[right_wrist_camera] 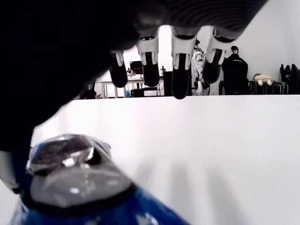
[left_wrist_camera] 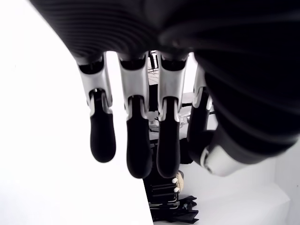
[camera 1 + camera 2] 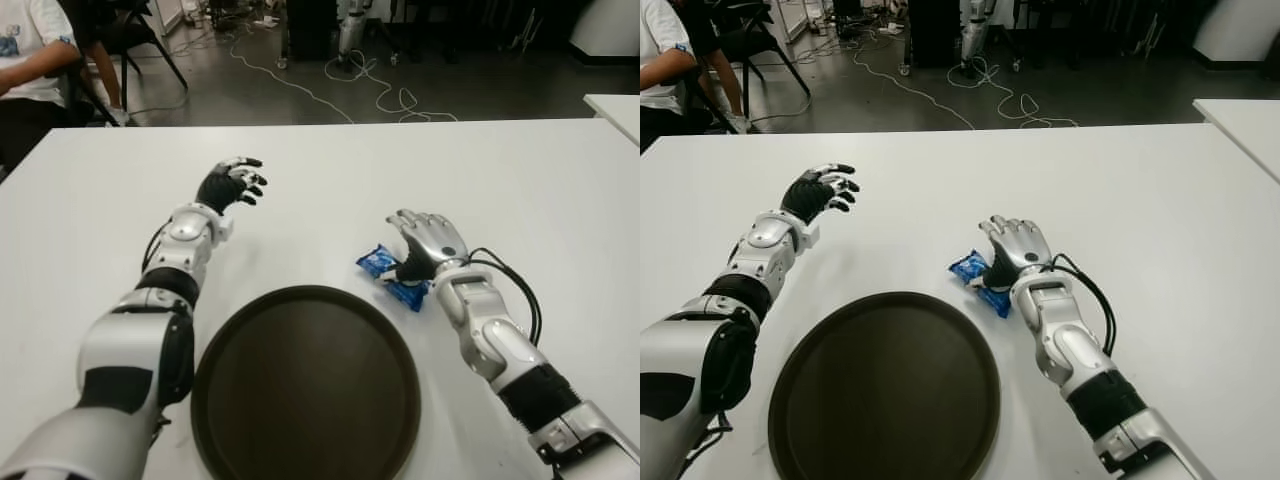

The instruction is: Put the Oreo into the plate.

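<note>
1. The white table (image 3: 330,170) fills most of both eye views, its surface plain and bare apart from the plate, the packet and the two arms.
2. The plate (image 3: 305,385) is a wide, round, dark brown tray with a low raised rim. It sits at the near edge of the table between the two forearms, and nothing lies in it.
3. The left hand (image 3: 232,184) shows over the table well to the left of and beyond the plate, far from the packet. In its wrist view the black-tipped fingers (image 2: 136,140) hang loosely, slightly bent, with nothing between them.
4. The right hand (image 3: 428,243) is just beyond the plate's right rim, palm down over the packet. Its silver fingers (image 1: 180,79) stretch out forward rather than curl, and they close on nothing. The palm and thumb side cover the packet's right end; whether they press on it cannot be told.
5. The Oreo (image 3: 390,275) is a small blue packet, glossy and crinkled, lying flat on the table just beyond and to the right of the plate, clear of its rim. In the eye views its left end sticks out from under the right hand. In the right wrist view (image 1: 79,187) it looms close: bright blue wrapper with a shiny, silvery crimped end catching the light.
</note>
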`<action>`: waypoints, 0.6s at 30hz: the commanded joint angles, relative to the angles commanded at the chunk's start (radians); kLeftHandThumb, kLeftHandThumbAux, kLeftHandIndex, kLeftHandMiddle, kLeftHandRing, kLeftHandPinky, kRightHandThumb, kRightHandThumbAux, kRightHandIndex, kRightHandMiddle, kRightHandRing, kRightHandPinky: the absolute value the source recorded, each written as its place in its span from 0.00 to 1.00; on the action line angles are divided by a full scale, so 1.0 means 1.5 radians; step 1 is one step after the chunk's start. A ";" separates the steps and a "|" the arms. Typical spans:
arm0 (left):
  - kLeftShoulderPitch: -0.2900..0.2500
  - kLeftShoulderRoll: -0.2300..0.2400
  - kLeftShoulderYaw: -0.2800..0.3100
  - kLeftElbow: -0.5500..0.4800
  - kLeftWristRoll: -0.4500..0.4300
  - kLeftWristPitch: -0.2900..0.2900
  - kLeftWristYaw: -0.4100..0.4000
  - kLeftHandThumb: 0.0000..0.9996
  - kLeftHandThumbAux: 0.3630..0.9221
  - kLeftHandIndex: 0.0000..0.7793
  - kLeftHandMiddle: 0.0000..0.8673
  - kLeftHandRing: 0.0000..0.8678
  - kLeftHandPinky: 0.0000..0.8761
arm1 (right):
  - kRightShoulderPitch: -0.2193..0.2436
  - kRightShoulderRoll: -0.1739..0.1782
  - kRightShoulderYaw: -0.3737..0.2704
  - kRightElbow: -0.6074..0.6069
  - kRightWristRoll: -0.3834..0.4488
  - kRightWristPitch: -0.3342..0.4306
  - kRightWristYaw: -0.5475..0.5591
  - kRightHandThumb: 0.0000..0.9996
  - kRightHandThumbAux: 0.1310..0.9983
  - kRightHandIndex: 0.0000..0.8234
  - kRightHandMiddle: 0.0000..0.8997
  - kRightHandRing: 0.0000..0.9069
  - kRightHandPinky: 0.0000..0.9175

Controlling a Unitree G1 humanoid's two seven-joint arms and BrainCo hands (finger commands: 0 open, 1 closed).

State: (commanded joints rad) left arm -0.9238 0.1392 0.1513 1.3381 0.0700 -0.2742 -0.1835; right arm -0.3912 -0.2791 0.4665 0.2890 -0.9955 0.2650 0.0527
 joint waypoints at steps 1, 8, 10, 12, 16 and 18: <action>0.000 0.000 0.000 0.000 0.000 -0.001 0.000 0.12 0.54 0.40 0.57 0.58 0.57 | -0.001 0.000 0.000 0.001 0.001 0.000 -0.001 0.00 0.44 0.09 0.13 0.14 0.13; 0.001 -0.001 -0.004 0.000 0.003 -0.003 0.007 0.11 0.51 0.39 0.56 0.57 0.56 | -0.005 0.002 0.001 0.015 0.005 -0.002 -0.008 0.00 0.43 0.09 0.14 0.15 0.15; 0.000 -0.001 -0.005 0.000 0.003 -0.001 0.009 0.12 0.53 0.40 0.56 0.58 0.56 | -0.006 0.001 0.003 0.017 0.006 -0.002 -0.008 0.00 0.43 0.09 0.14 0.15 0.14; 0.000 -0.001 -0.006 0.001 0.003 0.000 0.011 0.13 0.54 0.40 0.56 0.57 0.56 | -0.007 0.001 0.004 0.018 0.006 -0.003 -0.007 0.00 0.43 0.09 0.13 0.14 0.13; 0.001 -0.001 -0.007 0.001 0.002 0.001 0.015 0.14 0.53 0.40 0.54 0.55 0.54 | -0.008 0.002 0.005 0.020 0.006 -0.004 -0.008 0.00 0.43 0.08 0.13 0.14 0.13; 0.001 -0.001 -0.007 0.001 0.002 0.002 0.016 0.13 0.52 0.38 0.53 0.55 0.54 | -0.007 0.001 0.006 0.021 0.007 -0.006 -0.008 0.00 0.43 0.08 0.13 0.14 0.13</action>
State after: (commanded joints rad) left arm -0.9230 0.1369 0.1412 1.3397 0.0725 -0.2712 -0.1601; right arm -0.4024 -0.2775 0.4751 0.3201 -0.9848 0.2566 0.0405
